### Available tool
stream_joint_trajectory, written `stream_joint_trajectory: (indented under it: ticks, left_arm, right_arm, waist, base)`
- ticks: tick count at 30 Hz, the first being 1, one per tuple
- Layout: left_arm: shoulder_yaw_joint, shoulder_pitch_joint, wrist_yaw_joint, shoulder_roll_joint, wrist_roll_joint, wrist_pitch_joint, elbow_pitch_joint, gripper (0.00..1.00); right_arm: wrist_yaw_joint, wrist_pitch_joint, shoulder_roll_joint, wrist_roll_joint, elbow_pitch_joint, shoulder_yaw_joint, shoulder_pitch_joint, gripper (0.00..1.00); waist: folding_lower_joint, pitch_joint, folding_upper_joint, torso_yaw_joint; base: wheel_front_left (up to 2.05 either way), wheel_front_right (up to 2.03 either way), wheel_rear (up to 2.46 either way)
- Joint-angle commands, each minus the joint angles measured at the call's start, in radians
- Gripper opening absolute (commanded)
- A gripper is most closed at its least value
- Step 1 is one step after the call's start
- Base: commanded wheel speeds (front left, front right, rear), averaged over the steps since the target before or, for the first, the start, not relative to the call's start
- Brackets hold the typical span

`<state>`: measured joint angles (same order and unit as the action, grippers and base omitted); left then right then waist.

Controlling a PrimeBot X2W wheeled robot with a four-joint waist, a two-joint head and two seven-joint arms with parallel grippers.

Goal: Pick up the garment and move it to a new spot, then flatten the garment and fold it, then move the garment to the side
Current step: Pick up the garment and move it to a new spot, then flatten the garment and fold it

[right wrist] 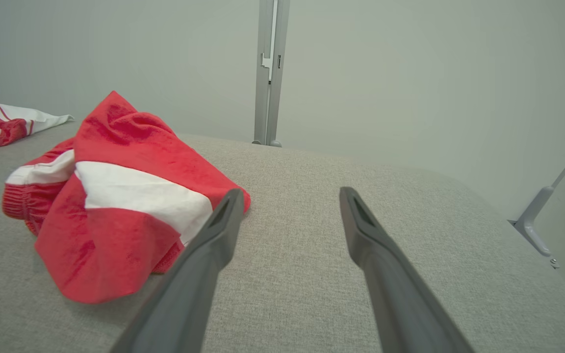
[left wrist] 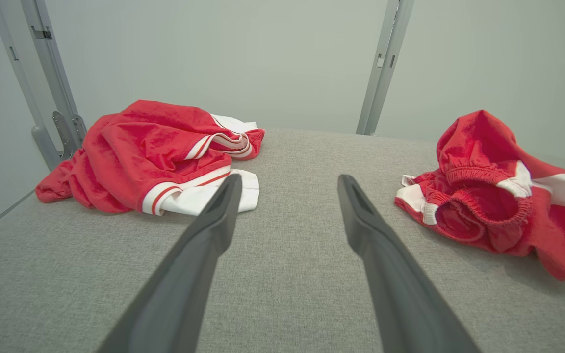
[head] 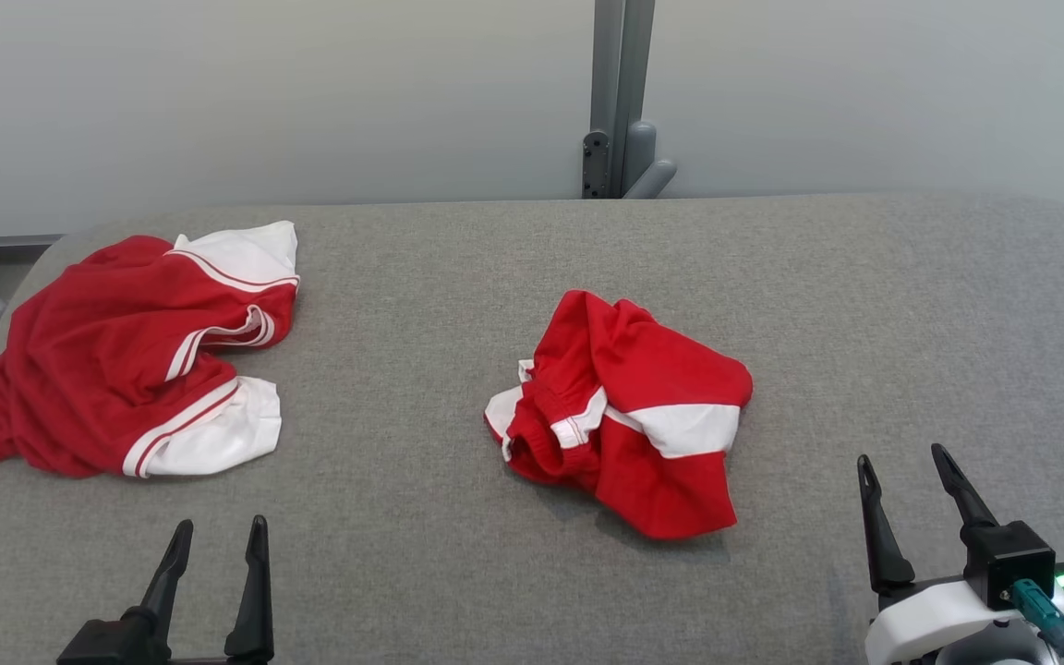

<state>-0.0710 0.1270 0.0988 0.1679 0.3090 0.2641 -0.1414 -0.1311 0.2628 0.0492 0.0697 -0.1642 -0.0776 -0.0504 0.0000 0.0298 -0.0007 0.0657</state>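
Both arms sit low at the near edge of the grey table (head: 421,573), nothing held. Left gripper (head: 221,528) has its fingers apart, and so does the right gripper (head: 901,457) — a ready stance, I'd say. Garment (head: 629,406) lies bunched mid-table, waistband rolled in, nearer the right gripper — likely the first grab. Second red garment (head: 107,369) sits crumpled at far left, well apart.
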Motion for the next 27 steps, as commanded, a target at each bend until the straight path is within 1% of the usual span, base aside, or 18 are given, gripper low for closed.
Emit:
stream_joint_trajectory:
  ticks: [1,4,10,19,23,27]
  left_arm:
    - [0.018,0.014,0.011,-0.011,-0.013,0.0,-0.003,1.0]
    - [0.049,0.015,0.023,-0.026,-0.032,0.0,-0.006,1.0]
    - [0.079,0.017,0.031,-0.043,-0.05,0.0,-0.002,1.0]
    - [0.057,-0.017,0.032,-0.035,-0.039,0.0,0.003,1.0]
    - [0.021,-0.041,0.033,-0.056,-0.002,0.0,-0.004,1.0]
    - [-0.11,-0.084,0.033,-0.059,0.06,0.0,-0.04,1.0]
  right_arm:
    - [0.001,0.003,0.002,0.003,-0.002,0.001,-0.014,1.0]
    - [0.001,0.003,0.002,0.004,-0.006,0.007,-0.011,1.0]
    - [0.001,0.003,0.002,0.002,-0.006,0.012,-0.01,1.0]
    - [0.001,0.003,0.002,-0.003,-0.006,0.017,0.008,1.0]
    - [0.001,0.003,0.002,-0.014,-0.007,0.028,0.024,1.0]
    - [0.001,0.003,0.002,-0.022,-0.002,0.052,0.043,1.0]
  waist:
    - [0.0,0.004,0.0007,-0.006]
    - [0.0,0.006,0.0007,-0.017]
    - [0.0,0.007,0.0007,-0.03]
    - [0.0,0.004,0.0007,-0.043]
    - [0.0,-0.001,0.0007,-0.062]
    - [0.0,-0.013,0.0007,-0.092]
  base:
    - [0.0,0.0,0.0]
    - [0.0,0.0,0.0]
    - [0.0,0.0,0.0]
    - [0.0,0.0,0.0]
    - [0.0,0.0,0.0]
    - [0.0,0.0,0.0]
